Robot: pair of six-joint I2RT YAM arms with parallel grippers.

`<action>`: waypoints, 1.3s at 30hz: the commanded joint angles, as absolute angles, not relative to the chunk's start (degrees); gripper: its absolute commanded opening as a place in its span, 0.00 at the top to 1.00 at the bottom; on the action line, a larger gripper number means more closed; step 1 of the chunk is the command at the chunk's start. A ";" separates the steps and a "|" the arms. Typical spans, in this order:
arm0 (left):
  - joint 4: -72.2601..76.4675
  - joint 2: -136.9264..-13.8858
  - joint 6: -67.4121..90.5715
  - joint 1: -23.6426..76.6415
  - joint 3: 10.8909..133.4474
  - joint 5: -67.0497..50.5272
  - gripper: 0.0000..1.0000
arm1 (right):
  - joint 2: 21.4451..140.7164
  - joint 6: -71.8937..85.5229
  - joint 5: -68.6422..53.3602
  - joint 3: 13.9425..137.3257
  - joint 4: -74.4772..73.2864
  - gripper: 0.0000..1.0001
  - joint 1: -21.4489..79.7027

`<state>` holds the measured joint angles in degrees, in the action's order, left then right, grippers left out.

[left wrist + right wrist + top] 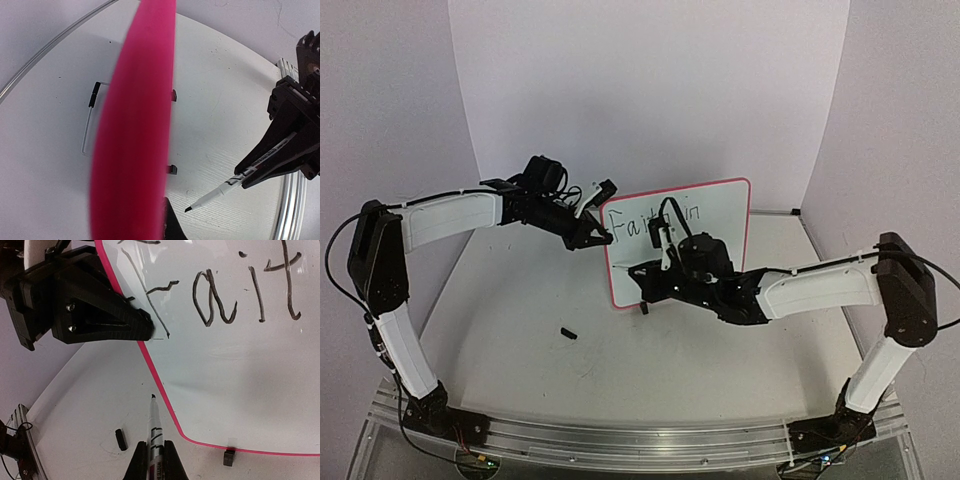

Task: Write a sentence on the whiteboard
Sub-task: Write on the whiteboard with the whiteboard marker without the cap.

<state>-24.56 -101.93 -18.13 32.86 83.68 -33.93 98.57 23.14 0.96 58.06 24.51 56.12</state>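
The whiteboard [705, 240] with its red-pink frame stands upright mid-table. Dark marker words "Faith in" [650, 225] run along its top; the right wrist view shows "Fait" [245, 295]. My left gripper [600, 237] is shut on the board's left edge, also seen in the right wrist view [142, 325]. In the left wrist view the frame [132, 125] is a blurred pink band against my gripper [162, 217]. My right gripper [155, 447] is shut on an uncapped marker [154, 425]. Its tip hangs just left of the board's lower-left corner, off the surface.
The black marker cap [568, 333] lies on the table in front of the board's left side, also in the right wrist view [120, 439]. A black board foot [229, 456] rests on the table. An aluminium rail [620, 435] runs along the near edge.
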 commanded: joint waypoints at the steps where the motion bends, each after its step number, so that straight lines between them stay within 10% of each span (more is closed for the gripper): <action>1: -30.41 -102.97 -21.23 33.23 83.41 -27.15 1.00 | 100.27 22.07 3.35 61.35 26.45 1.00 56.71; 39: -30.54 -102.74 -21.30 33.23 83.43 -27.03 1.00 | 99.26 23.59 14.38 60.12 26.00 1.00 56.84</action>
<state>-24.58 -101.84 -18.09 32.95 83.68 -33.65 102.48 23.66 11.78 60.60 24.82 57.36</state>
